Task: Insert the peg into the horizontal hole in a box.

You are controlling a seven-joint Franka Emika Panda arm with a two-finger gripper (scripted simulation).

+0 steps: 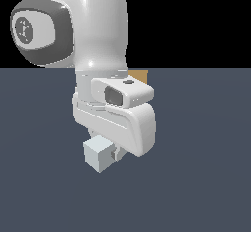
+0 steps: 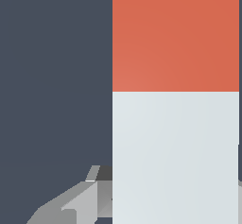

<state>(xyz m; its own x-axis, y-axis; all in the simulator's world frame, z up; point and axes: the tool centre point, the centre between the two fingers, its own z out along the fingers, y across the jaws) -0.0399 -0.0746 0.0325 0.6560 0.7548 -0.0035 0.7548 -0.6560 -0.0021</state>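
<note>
The peg [image 2: 175, 100] fills much of the wrist view, its red half beyond its pale grey-white half. My gripper [image 1: 111, 155] is shut on the pale half, and one grey finger [image 2: 78, 204] shows beside it. In the exterior view only the peg's pale end [image 1: 99, 152] sticks out under the hand, above the floor. Only a tan-orange corner of the box [image 1: 140, 75] shows, behind the arm. The hole is hidden.
The white arm [image 1: 112, 108] and its hand block the middle of the exterior view. A dark blue-grey floor [image 1: 206, 177] stretches all round, with black background above it.
</note>
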